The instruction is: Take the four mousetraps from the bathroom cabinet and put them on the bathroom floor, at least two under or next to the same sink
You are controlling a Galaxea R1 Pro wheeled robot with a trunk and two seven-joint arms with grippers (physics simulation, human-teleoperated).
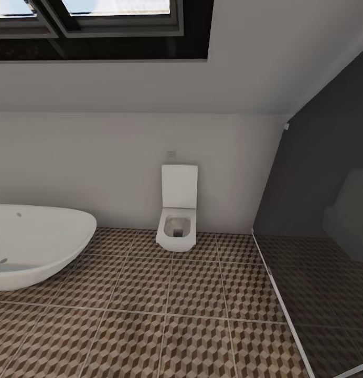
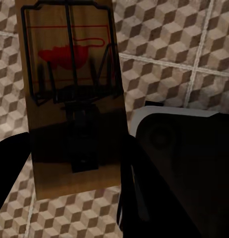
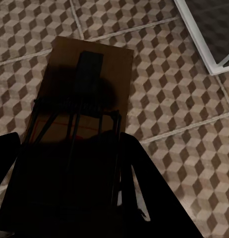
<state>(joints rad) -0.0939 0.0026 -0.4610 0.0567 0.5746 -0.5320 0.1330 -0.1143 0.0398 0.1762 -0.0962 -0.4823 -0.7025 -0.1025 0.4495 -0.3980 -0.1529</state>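
Observation:
In the left wrist view a tan mousetrap [image 2: 70, 74] with a dark wire frame and a red spot is held between the dark fingers of my left gripper [image 2: 75, 173], which is shut on it. The right wrist view has a second mousetrap [image 3: 89, 74] clamped in my right gripper [image 3: 70, 173]. Both traps hang above the cube-patterned bathroom floor [image 1: 192, 315]. The cabinet and the sink are out of view.
A white oval bathtub [image 1: 29, 247] stands at the left and a square white toilet [image 1: 177, 210] against the far wall. A dark glass panel [image 1: 323, 220] with a white floor rail [image 3: 203, 39] closes the right side. Skylights [image 1: 97, 21] sit in the sloped ceiling.

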